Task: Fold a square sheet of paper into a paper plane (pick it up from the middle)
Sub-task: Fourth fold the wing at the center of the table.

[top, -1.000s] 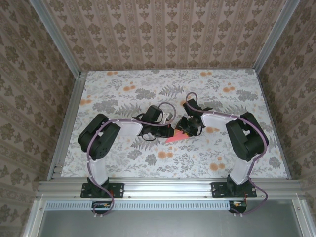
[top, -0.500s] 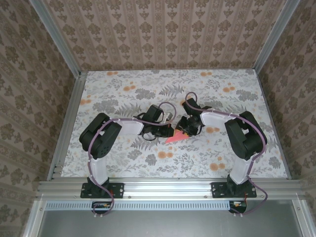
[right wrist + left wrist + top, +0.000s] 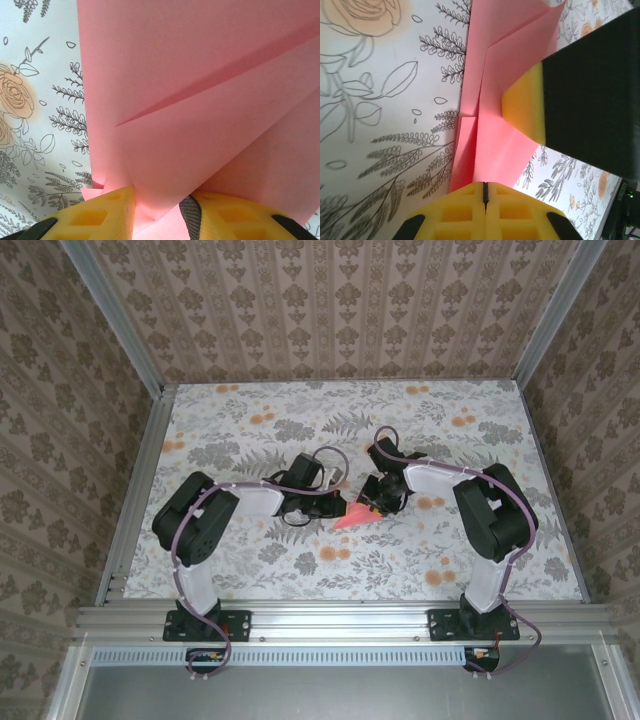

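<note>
The salmon-pink square sheet of paper (image 3: 358,518) lies part-folded in the middle of the table, a pointed shape with a raised flap. In the left wrist view the paper (image 3: 505,145) runs up from my left gripper (image 3: 484,192). That gripper is shut, its yellow tips together against the paper's near end by the centre crease. I cannot tell whether paper is pinched in the slit. My right gripper (image 3: 162,210) stands open with folded layers of the paper (image 3: 200,100) loosely between its fingers. Both grippers meet over the sheet: left gripper (image 3: 343,504), right gripper (image 3: 373,503).
The floral tablecloth (image 3: 300,420) covers the table, with patterned walls and aluminium rails on three sides. One of the right gripper's fingers (image 3: 527,107) rests on the paper close in front of my left wrist camera. Free room lies at the back and both sides.
The right gripper's jaws have narrowed a little around the paper. The left arm's elbow has shifted slightly left and its wrist has edged back. The paper has barely moved.
</note>
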### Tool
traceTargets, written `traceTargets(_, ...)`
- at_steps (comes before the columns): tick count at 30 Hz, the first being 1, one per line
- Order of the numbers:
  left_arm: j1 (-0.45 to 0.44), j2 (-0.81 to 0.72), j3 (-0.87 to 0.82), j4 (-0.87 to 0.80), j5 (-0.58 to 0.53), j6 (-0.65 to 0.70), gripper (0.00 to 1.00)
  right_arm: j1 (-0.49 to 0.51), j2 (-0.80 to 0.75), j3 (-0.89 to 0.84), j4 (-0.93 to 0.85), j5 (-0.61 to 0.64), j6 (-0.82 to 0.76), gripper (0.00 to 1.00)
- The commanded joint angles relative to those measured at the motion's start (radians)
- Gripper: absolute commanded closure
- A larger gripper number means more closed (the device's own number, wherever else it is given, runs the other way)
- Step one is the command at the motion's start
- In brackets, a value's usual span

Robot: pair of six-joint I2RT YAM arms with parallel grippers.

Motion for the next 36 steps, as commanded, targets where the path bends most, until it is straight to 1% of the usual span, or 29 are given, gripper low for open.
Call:
traceTargets(1, 0.015, -0.062, -0.026, 0.044, -0.027, -0.025, 0.95, -0.006, 0.115, -0.065, -0.158, 0.132, 0.013, 0.62)
traceTargets(10, 0.01, -0.04, -0.012, 0.065, 0.019, -0.024, 0.92, -0.006, 0.126, -0.056, -0.155, 0.125, 0.009, 0.56)
traceTargets(14, -0.004, -0.015, 0.02, 0.031, 0.025, -0.009, 0.92, -0.006, 0.133, -0.051, -0.154, 0.12, 0.003, 0.55)
traceTargets(20, -0.013, 0.012, 0.036, 0.018, 0.04, -0.005, 0.92, -0.006, 0.142, -0.051, -0.152, 0.112, 0.002, 0.52)
traceTargets(26, -0.023, 0.037, 0.052, 0.009, 0.065, 0.002, 0.94, -0.006, 0.153, -0.049, -0.151, 0.103, 0.009, 0.5)
traceTargets(36, -0.023, 0.085, 0.078, -0.091, 0.016, 0.018, 0.97, -0.01, 0.149, -0.062, -0.14, 0.096, 0.027, 0.52)
